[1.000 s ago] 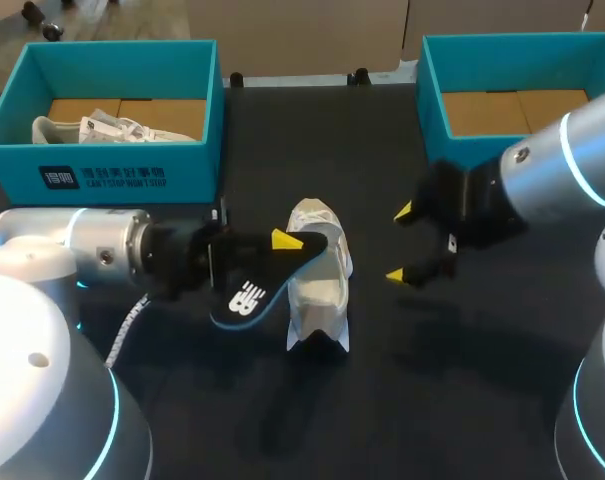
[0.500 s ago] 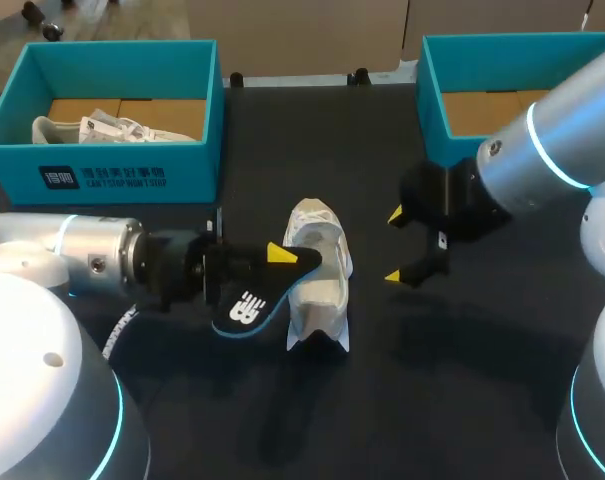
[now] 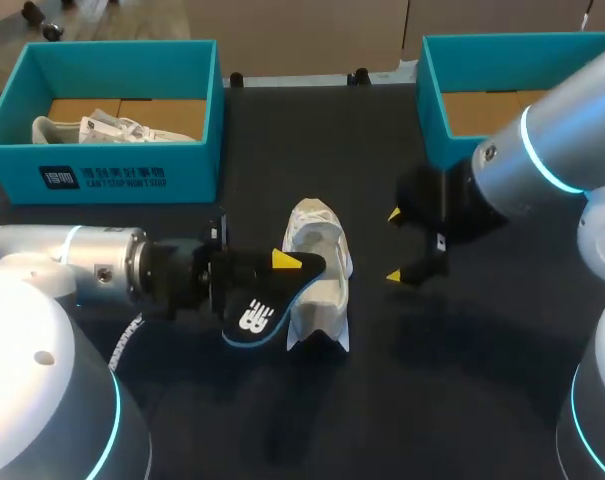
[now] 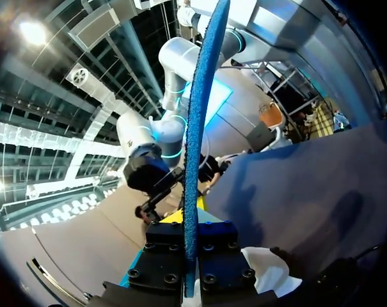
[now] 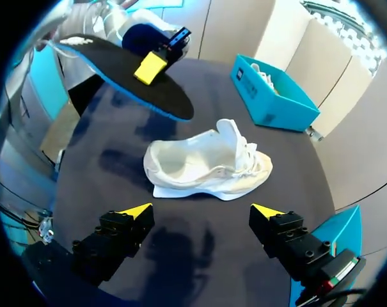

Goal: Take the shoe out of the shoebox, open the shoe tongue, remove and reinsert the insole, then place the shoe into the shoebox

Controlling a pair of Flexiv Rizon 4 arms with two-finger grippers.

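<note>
A white shoe (image 3: 318, 262) lies on the black table, its opening facing up. Just left of it and partly over its side is a black insole with a blue edge (image 3: 265, 305), and my left gripper (image 3: 282, 265) is shut on it. The left wrist view shows the insole (image 4: 196, 128) edge-on, clamped in that gripper (image 4: 190, 246). My right gripper (image 3: 393, 245) hangs open to the right of the shoe, touching nothing. In the right wrist view the shoe (image 5: 209, 166) lies ahead of the open right gripper (image 5: 203, 214), with the held insole (image 5: 129, 80) beyond it.
A teal shoebox (image 3: 102, 172) at the back left holds another white shoe (image 3: 107, 128). A second teal shoebox (image 3: 434, 100) stands at the back right, close behind my right arm. Bare black table lies in front of the shoe.
My left gripper has carried the insole slightly down and toward the table's front, beside the shoe. My right gripper has drifted a little left. The shoe has stayed put.
</note>
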